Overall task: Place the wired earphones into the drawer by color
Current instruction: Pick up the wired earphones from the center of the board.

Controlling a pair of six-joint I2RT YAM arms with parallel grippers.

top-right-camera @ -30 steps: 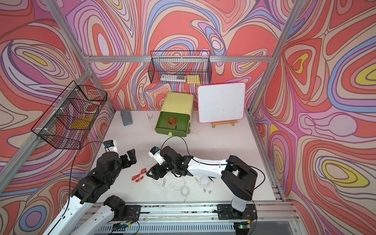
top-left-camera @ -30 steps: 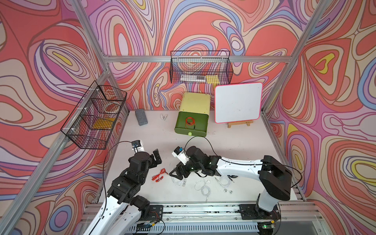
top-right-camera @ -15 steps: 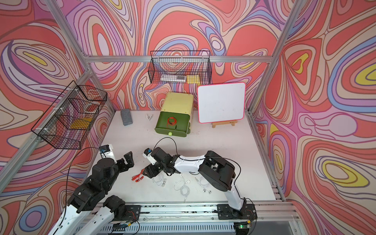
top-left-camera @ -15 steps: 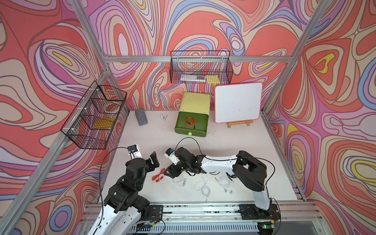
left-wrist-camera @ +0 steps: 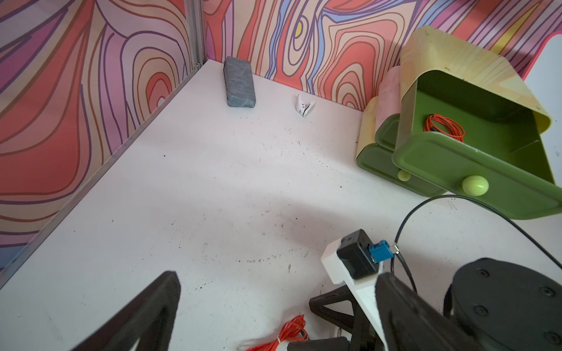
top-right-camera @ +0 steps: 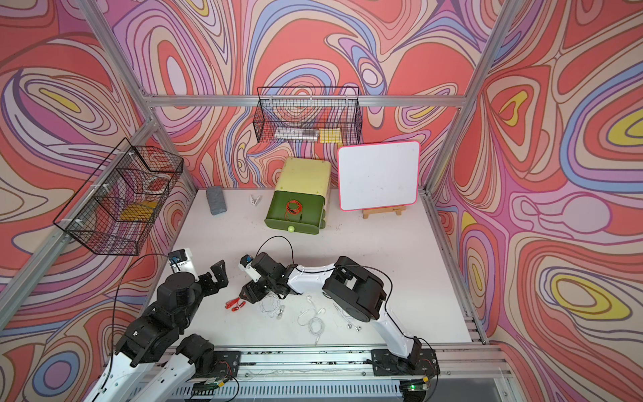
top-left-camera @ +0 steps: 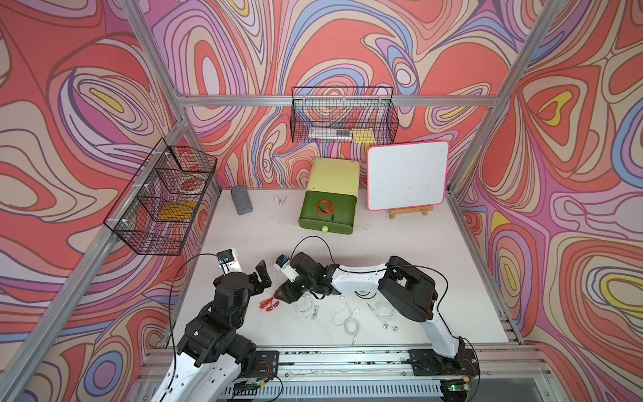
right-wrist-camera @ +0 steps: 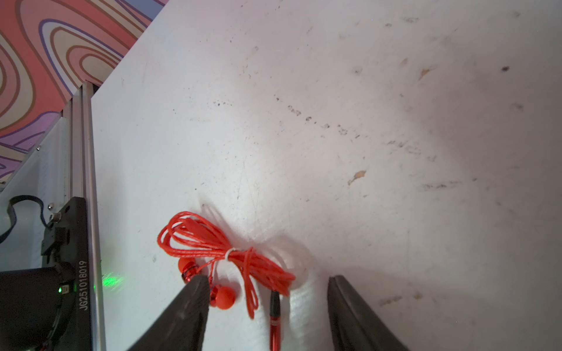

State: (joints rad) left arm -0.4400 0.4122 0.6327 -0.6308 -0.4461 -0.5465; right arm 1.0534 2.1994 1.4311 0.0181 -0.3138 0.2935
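Plug of the red earphones (right-wrist-camera: 225, 258) runs off the right wrist view; the coil lies on the tabletop (right-wrist-camera: 304, 121) between the parted jaws of the right gripper (right-wrist-camera: 267, 282). Jaws of the left gripper (left-wrist-camera: 276, 276) stand wide.

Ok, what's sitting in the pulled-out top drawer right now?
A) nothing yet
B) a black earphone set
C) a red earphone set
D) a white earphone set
C: a coiled red earphone set lies on the dark-green floor of the pulled-out top drawer, and no other set shows inside it.
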